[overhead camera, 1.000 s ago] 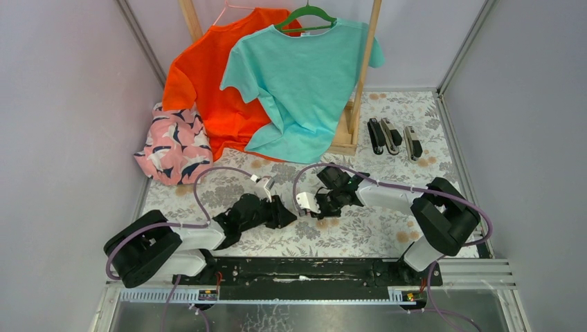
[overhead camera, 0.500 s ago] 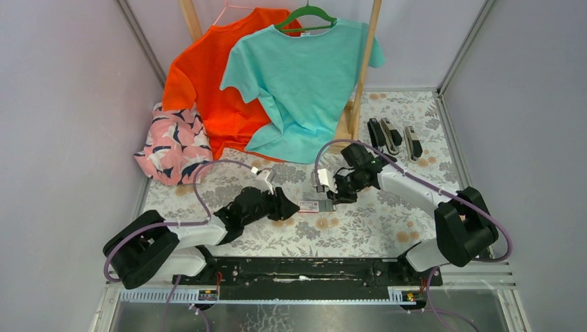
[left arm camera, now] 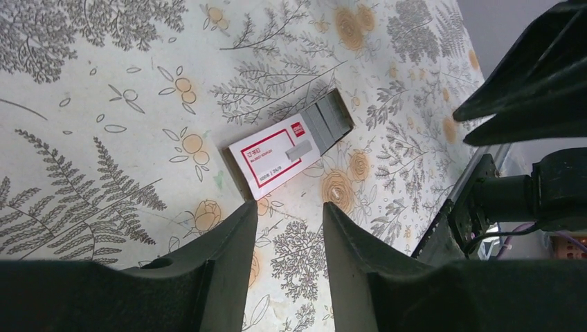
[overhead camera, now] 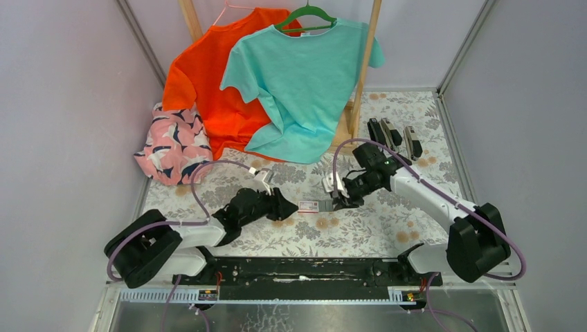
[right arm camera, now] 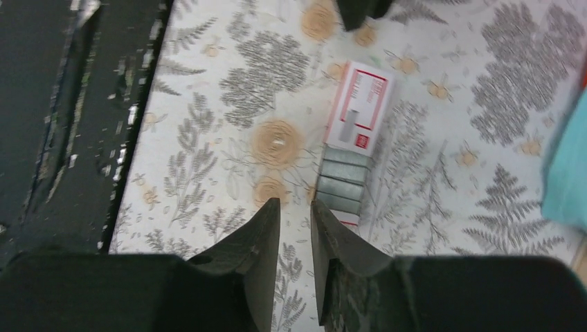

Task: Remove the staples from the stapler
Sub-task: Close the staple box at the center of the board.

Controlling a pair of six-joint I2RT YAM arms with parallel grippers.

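Grey staples show in the half-slid white-and-red box on the table. Neither arm holds anything: the left gripper has its jaws moderately apart, the right gripper only narrowly.

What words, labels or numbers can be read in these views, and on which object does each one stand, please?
Small white box with a red border: a red logo square and a few lines of print, all too small and blurred to read.
Nothing else in any view shows lettering.
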